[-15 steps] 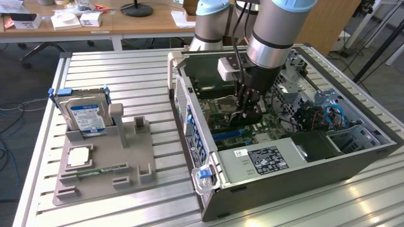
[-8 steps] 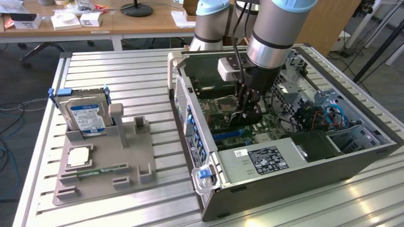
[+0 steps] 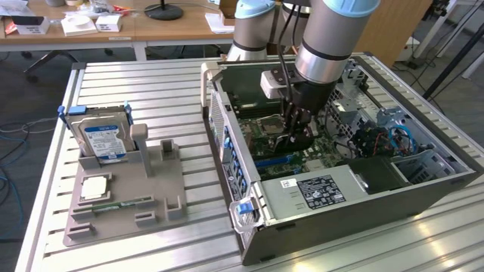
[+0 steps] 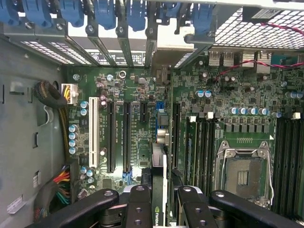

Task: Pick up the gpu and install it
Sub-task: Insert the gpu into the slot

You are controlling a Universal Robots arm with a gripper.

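Observation:
My gripper (image 3: 297,136) reaches down into the open computer case (image 3: 226,147), above the green motherboard (image 3: 264,141). In the wrist view its black fingers (image 4: 138,202) are shut on the gpu (image 4: 159,156), one on each side. The thin dark card is seen edge-on, with a logo near the grip. It runs over the motherboard (image 4: 118,80) between the long expansion slots (image 4: 127,137). Its silvery bracket end (image 4: 173,47) lies at the case's rear slot openings. Whether the card's edge sits in a slot I cannot tell.
Left of the case, a grey holder (image 3: 162,192) carries a blue-labelled hard drive (image 3: 102,139), a square chip (image 3: 94,187) and a narrow memory stick (image 3: 121,203). In the case are the power supply (image 3: 310,190), cables (image 3: 389,139) and the CPU socket (image 4: 244,175).

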